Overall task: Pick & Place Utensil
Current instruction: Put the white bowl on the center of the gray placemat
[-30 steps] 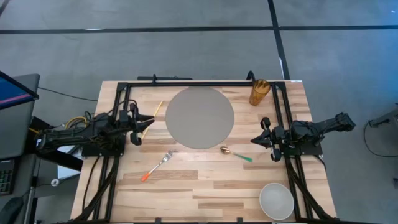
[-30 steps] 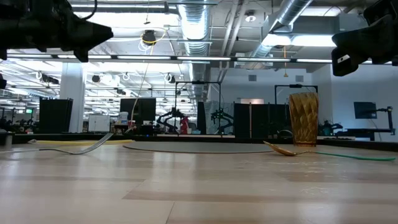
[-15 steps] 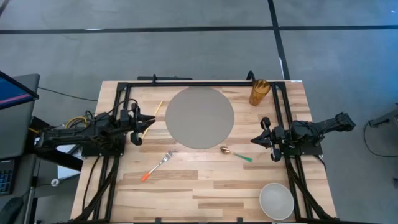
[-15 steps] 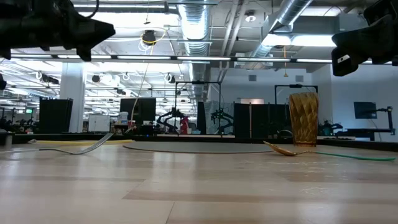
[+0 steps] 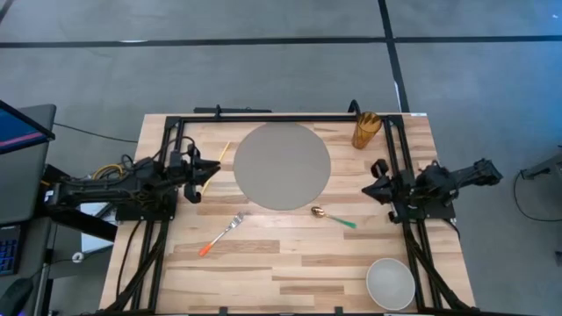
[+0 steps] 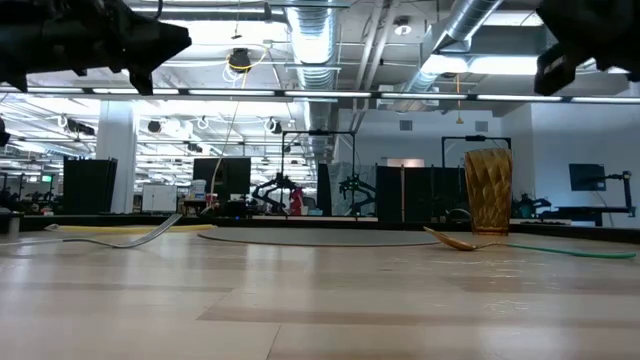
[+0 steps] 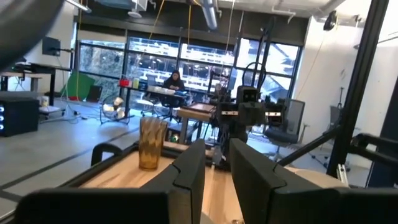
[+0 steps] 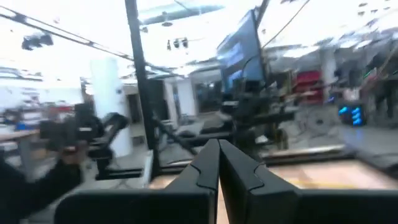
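Note:
A spoon (image 5: 331, 217) with a gold bowl and green handle lies flat on the table just near of the round grey mat (image 5: 282, 166); it also shows in the low view (image 6: 470, 242). A fork (image 5: 223, 233) with an orange handle lies near the mat's left side. My left gripper (image 5: 213, 173) hovers at the mat's left edge, its fingers (image 7: 193, 168) a narrow gap apart and empty. My right gripper (image 5: 369, 188) hovers high at the table's right side, above and right of the spoon, fingers (image 8: 208, 163) shut and empty.
An amber ribbed cup (image 5: 365, 130) stands at the far right, also in the low view (image 6: 488, 191). A white bowl (image 5: 390, 283) sits at the near right corner. A yellow-handled utensil (image 5: 222, 153) lies by the mat's far left. Black frame rails (image 5: 263, 116) run along the table's far and side edges.
My right gripper has risen and drawn back a little toward the table's right edge, still shut. My left gripper has crept slightly toward the mat and up. The utensils have stayed where they lay.

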### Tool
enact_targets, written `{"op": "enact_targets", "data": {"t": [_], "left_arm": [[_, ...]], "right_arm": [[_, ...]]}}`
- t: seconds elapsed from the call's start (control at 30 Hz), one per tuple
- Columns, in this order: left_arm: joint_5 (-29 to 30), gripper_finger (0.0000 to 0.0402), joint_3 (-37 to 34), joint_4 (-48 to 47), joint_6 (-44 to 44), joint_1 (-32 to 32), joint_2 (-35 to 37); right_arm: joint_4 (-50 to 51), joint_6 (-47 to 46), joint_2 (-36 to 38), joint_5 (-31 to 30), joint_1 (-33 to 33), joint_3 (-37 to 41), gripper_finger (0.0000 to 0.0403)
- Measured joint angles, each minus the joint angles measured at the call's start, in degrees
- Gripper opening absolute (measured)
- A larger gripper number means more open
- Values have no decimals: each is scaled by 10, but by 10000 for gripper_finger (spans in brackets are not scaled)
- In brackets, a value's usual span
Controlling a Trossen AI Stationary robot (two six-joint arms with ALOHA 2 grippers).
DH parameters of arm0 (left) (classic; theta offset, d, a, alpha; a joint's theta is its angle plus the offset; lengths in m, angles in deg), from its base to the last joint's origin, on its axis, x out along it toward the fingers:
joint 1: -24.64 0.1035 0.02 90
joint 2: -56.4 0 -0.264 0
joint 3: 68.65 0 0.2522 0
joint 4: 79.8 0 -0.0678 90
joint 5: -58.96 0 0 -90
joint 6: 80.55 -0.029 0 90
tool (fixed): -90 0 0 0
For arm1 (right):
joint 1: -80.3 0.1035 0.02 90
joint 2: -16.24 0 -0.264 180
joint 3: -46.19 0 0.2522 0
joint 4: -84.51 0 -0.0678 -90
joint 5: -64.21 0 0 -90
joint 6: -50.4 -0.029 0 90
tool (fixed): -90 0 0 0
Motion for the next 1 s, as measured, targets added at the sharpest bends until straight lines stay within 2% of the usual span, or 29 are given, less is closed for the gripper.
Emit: {"op": "enact_targets", "data": {"t": [0.2,0.37,0.5,0.63,0.73,0.87,1.0], "left_arm": [[0,76,17,3,20,0,-10],[-8,73,34,2,-28,0,-42],[-5,63,77,2,-55,0,-90],[-4,55,128,0,-71,0,-145],[-4,53,154,0,-93,0,-182],[-4,56,161,-3,-127,0,-211],[-4,57,161,-2,-141,0,-218]], "right_arm": [[-71,127,0,-88,-12,-33,2],[-70,159,-5,-69,-17,-48,2],[0,148,-31,-69,-15,-90,18],[50,137,-96,-67,-15,-145,59],[125,126,-154,-33,-14,-200,90],[270,23,-244,-19,1,-271,118],[393,-73,-331,-20,31,-321,128]]}}
